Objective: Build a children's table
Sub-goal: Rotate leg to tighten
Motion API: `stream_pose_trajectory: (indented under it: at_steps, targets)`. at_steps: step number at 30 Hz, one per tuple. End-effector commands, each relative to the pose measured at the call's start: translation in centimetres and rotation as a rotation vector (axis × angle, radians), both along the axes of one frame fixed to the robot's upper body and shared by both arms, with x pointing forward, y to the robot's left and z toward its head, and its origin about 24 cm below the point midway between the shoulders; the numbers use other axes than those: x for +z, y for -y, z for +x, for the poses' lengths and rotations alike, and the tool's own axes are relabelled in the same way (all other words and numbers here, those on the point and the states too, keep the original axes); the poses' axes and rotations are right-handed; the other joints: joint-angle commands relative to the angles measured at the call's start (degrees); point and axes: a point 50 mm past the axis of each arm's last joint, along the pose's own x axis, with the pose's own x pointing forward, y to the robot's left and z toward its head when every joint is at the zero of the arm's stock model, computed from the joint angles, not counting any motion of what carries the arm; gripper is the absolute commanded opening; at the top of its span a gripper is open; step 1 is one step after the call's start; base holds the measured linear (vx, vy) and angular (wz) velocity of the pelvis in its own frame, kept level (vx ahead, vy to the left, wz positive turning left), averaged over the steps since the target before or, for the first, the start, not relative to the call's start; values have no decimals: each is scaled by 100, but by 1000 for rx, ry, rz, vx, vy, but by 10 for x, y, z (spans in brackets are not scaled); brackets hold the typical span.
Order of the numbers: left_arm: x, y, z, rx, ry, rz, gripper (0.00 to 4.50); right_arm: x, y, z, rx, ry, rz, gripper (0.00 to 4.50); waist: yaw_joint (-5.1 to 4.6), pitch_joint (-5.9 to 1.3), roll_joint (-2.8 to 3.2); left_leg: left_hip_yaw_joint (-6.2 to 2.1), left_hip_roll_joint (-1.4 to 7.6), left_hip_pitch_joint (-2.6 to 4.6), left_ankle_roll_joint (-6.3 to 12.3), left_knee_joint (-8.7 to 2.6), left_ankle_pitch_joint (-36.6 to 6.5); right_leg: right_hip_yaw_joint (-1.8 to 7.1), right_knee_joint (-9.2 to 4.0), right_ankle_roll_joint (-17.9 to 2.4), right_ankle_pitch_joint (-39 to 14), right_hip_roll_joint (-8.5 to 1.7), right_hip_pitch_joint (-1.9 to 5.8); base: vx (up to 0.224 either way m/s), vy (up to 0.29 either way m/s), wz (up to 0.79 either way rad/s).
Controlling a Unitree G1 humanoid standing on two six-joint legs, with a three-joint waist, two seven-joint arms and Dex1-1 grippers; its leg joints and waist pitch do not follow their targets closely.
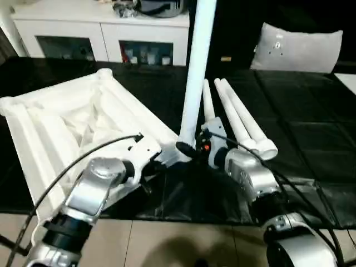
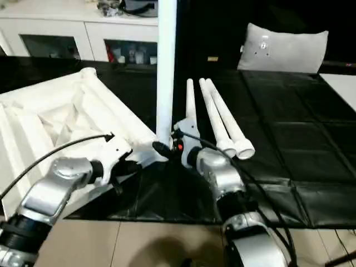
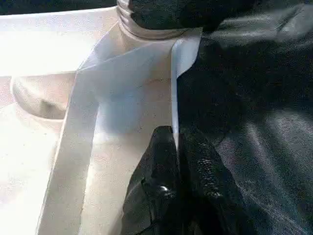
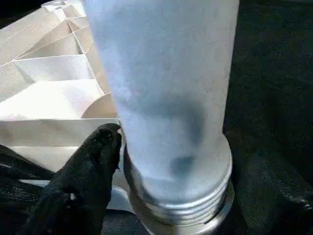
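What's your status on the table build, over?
Left gripper shut on tabletop edge wall. Right gripper holds upright leg at corner socket, threads showing, not seated. Three legs lie loose on black mat. Nothing blocking.

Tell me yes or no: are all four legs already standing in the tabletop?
No. One leg stands upright at the tabletop's near corner, while three spare legs lie on the black mat beside it.

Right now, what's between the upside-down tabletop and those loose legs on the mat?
The upright leg, standing at the tabletop corner, with the right gripper at its base; head views.
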Motion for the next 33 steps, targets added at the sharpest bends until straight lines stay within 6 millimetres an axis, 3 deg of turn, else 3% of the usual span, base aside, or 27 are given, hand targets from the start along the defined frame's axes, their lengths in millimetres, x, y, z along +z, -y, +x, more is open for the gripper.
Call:
stream_pose_trajectory:
  at_steps: [1, 2, 3, 4, 5, 6, 7, 8, 9, 10, 11, 12, 13, 14, 15, 19, 22, 23, 27, 28, 30, 33]
  targets:
    - [21, 23, 5, -79, 98, -39, 0, -12, -17, -14, 115, -46, -1, 376, -176, -293, 39, 138, -216, -42, 240, -183, -2530, -286, -934, 815, -4402, -225, 238, 0, 0, 0]
    - [20, 22, 5, -81, 99, -31, 0, -12, -14, -14, 120, -42, -4, 380, -115, -352, 151, 25, -64, -168, 216, -360, -2590, -111, -655, 651, -3801, -279, 474, 84, 52, -15]
    - [20, 21, 5, -81, 99, -22, 0, -11, -11, -15, 127, -28, -9, 383, -60, -309, 184, -93, 169, -351, 243, -592, -2965, 18, -359, 489, -3261, -289, 614, 90, 2, -3]
    - [19, 19, 5, -94, 104, -10, 0, -9, -5, -15, 136, -14, -15, 397, 16, -259, 108, -163, 383, -229, 185, -846, -3610, 559, 136, -189, -1681, -298, 438, 90, 2, -3]
    - [18, 15, 4, -113, 106, 9, 0, -6, 5, -15, 152, 16, -24, 409, 65, -254, 28, -25, 104, -62, 118, -676, -3527, 494, -252, -143, -2621, -272, 249, 56, -36, 19]
    - [16, 12, 4, -139, 111, 25, 0, -3, 14, -15, 170, 46, -25, 409, 92, -170, -82, 286, -435, 420, 128, -46, -2715, 187, -908, 249, -4800, -290, -396, 81, 13, 15]
    - [16, 12, 4, -139, 111, 25, 0, -3, 14, -15, 170, 46, -25, 417, 41, -290, -83, 238, -445, 27, 300, -54, -2022, 103, -773, 597, -5113, -334, 11, 81, 13, 15]
    - [15, 10, 3, -152, 103, 27, 0, 0, 20, -15, 186, 59, -27, 417, 108, -404, -53, 167, -370, -220, 327, -208, -1603, 259, -583, 576, -4583, -383, 258, 129, 35, -11]
    - [15, 8, 2, -179, 100, 26, 0, 4, 29, -15, 212, 76, -31, 438, 157, -427, -4, 83, -237, -328, 344, -326, -1191, 308, -528, 377, -3789, -360, 286, 105, 32, -6]
    - [14, 5, 2, -196, 88, 29, 0, 8, 37, -15, 238, 92, -37, 438, 202, -473, 37, 90, -165, -303, 379, -353, -758, 396, -420, -46, -2878, -322, 235, 105, 32, -6]
    - [13, 2, 1, -214, 81, 37, 0, 12, 43, -15, 262, 108, -45, 446, 212, -467, 41, 100, -126, -305, 429, -365, -640, 433, -353, -290, -2493, -301, 208, 0, 0, 0]
    - [13, -2, 1, -243, 77, 48, 0, 17, 50, -15, 290, 125, -52, 446, 214, -425, 32, 134, -114, -333, 506, -403, -831, 466, -298, -591, -2246, -245, 187, 0, 0, 0]
    - [13, -2, 1, -243, 77, 48, 0, 17, 50, -15, 290, 125, -52, 446, 210, -417, 27, 132, -123, -346, 511, -414, -975, 484, -276, -654, -2270, -229, 186, 0, 0, 0]
    - [12, -6, 0, -277, 64, 57, 0, 24, 57, -15, 326, 138, -53, 446, 224, -444, 37, 146, -115, -313, 502, -415, -1047, 535, -247, -771, -2151, -233, 192, 0, 0, 0]
    - [12, -7, -1, -290, 63, 59, 0, 26, 58, -15, 337, 142, -53, 446, 237, -474, 28, 143, -110, -339, 577, -415, -847, 563, -195, -888, -1816, -232, 233, 0, 0, 0]
    - [11, -18, -9, -470, 27, 80, 0, 38, 70, -18, 478, 160, -102, 446, 324, -512, 21, 168, -109, -335, 809, -372, -148, 627, -44, -1281, -869, -229, 253, 0, 0, 0]
    - [10, -22, -12, -527, 5, 99, 0, 40, 72, -19, 520, 164, -122, 446, 331, -518, -10, 196, -124, -358, 909, -345, 100, 650, 6, -1364, -674, -232, 265, 0, 0, 0]
    - [9, -27, -15, -580, -22, 124, 0, 40, 72, -20, 571, 159, -137, 446, 348, -499, -21, 210, -130, -364, 922, -349, 26, 650, -14, -1346, -836, -233, 260, 0, 0, 0]
    - [9, -31, -16, -641, -43, 147, 0, 41, 70, -23, 645, 146, -144, 446, 388, -441, -39, 251, -109, -316, 665, -394, -589, 674, -112, -1087, -1779, -243, 227, 0, 0, 0]
    - [9, -31, -16, -662, -50, 156, 0, 40, 66, -25, 674, 136, -138, 420, 401, -433, -30, 260, -105, -295, 590, -402, -728, 680, -137, -1003, -1998, -244, 210, 0, 0, 0]
    - [9, -31, -16, -683, -56, 159, 0, 38, 63, -28, 705, 121, -133, 420, 411, -430, -21, 270, -95, -268, 505, -412, -850, 690, -147, -956, -2102, -233, 187, 0, 0, 0]
    - [10, -30, -16, -711, -54, 148, 0, 35, 58, -31, 738, 107, -123, 380, 421, -439, -33, 269, -97, -273, 441, -421, -859, 700, -146, -917, -2128, -237, 198, 0, 0, 0]
